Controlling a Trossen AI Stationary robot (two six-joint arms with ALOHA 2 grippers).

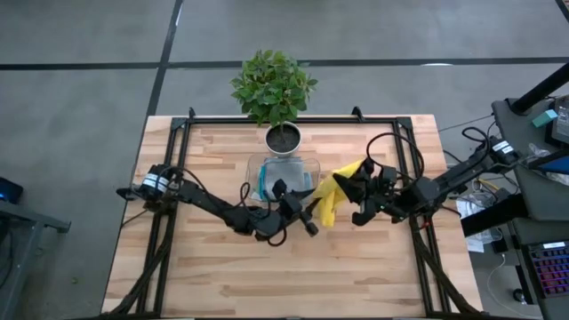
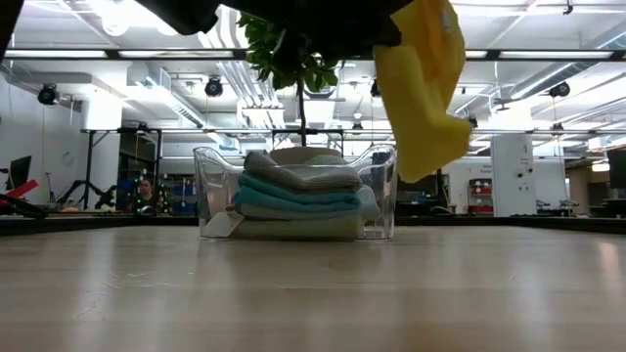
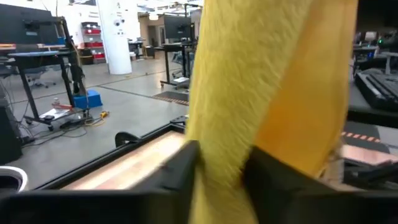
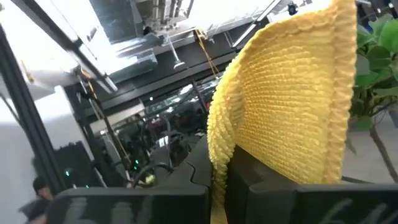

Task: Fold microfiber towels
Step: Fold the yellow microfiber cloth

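Yellow towel hangs between the left gripper and right gripper, only the right pinched on it. One loose grip could drop it.

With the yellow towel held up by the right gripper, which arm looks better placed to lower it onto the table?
Probably neither alone: the right gripper pinches the yellow towel above the table, the left is still closing on it. Slight edge to left, nearer the open boards.

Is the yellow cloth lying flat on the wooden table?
No, the yellow microfiber towel hangs in the air, well above the wooden table, in the low view.
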